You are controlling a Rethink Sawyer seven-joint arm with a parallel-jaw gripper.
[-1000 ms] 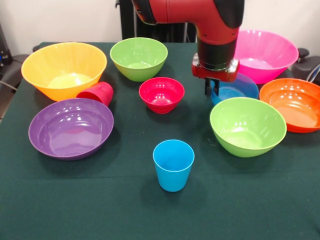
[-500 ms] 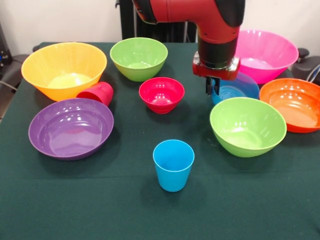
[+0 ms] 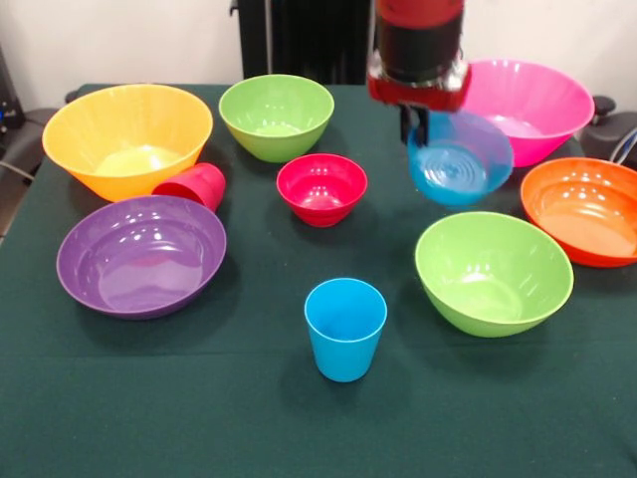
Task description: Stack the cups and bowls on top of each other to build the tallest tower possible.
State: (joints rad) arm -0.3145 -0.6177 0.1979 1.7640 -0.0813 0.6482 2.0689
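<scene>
Below and all around the gripper [image 3: 418, 124] you see a tabletop [image 3: 199, 408] covered in dark green cloth. Behind the gripper stands a pale wall [image 3: 119, 40], with a dark upright post [image 3: 299, 40] against it.

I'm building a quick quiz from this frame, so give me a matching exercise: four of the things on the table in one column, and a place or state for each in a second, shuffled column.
Things:
1. small blue bowl
2. red cup
3. sky-blue cup
4. small red bowl

Places or states:
A. upright and alone at the table's front middle
B. lying on its side between the yellow-orange bowl and the purple bowl
C. lifted and tilted, held by its rim in the gripper
D. upright on the table, in front of the far lime green bowl

Pairs: 1-C, 2-B, 3-A, 4-D
</scene>
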